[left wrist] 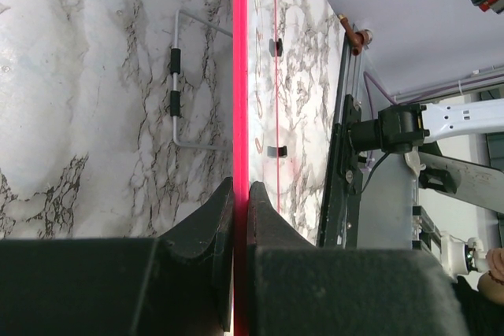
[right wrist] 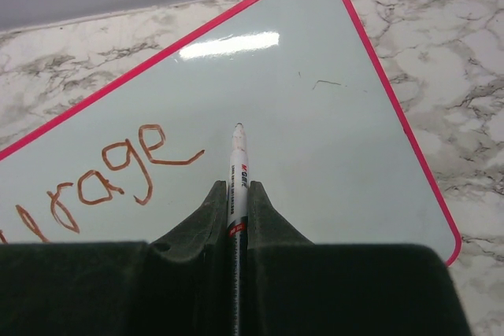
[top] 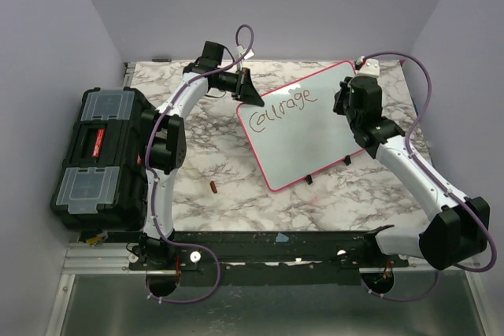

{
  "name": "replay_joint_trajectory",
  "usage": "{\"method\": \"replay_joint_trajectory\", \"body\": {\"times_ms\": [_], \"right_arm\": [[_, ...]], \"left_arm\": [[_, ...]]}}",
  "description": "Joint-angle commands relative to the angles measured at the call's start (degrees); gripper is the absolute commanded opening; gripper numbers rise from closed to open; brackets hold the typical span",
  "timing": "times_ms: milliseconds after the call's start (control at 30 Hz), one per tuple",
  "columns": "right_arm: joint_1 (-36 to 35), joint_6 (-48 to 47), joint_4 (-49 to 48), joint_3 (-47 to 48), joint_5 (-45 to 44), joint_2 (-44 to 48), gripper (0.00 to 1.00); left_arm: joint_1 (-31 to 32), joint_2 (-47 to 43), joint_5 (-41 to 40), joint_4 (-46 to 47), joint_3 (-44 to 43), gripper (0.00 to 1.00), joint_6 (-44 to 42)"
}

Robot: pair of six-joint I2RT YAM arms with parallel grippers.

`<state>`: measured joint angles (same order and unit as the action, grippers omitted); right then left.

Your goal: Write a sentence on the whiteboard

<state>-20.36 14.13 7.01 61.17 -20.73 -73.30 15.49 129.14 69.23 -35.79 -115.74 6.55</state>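
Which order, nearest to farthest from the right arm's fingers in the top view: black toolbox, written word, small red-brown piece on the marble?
1. The written word, on the whiteboard, just left of the right fingers holding the marker.
2. The small red-brown piece, on the marble left of the board's near corner.
3. The black toolbox, at the marble's far left.

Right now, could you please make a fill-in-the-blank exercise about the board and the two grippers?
1. The writing on the whiteboard reads ____.
2. The left gripper is shut on the ____'s red rim.
3. The right gripper is shut on a ____.
Missing words: Courage; whiteboard; marker.
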Motion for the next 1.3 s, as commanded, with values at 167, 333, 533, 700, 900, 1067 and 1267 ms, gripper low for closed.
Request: {"method": "replay_joint_trajectory", "body": {"times_ms": [167,333,533,700,900,1067,1267], "right_arm": [[3.3,2.5,5.3,3.3,4.4,-2.6,0.01],[3.0,-0.5,7.0,3.2,15.3,-1.2,0.01],[-3.1,-1.7,8.9,1.2,17.1,0.3,0.01],[-12.0,-1.5,9.9,-0.8,12.5,1.1,0.01],[-23.6,0.1,8.6,-2.6,5.2,1.1,0.01],[-30.3,2.2,6.7,-3.6,0.5,-0.6,0.01],[-36.2,3.2,3.8,-5.6,-2.8,-3.9,0.01]], "left_arm": [[0.4,-1.9,-0.6,3.7,0.7,0.0,-5.3],[0.2,-1.9,-0.5,3.8,0.6,0.0,-5.1],[0.2,-1.6,-0.5,4.2,0.6,0.0,-4.3],[0.2,-1.5,-0.3,4.5,0.4,0.0,-4.0],[0.2,-1.4,-0.5,4.7,0.4,0.0,-3.7],[0.2,-1.8,-0.5,5.0,0.7,0.0,-3.5],[-0.1,-2.2,-0.8,4.6,1.6,0.0,-3.4]]}}
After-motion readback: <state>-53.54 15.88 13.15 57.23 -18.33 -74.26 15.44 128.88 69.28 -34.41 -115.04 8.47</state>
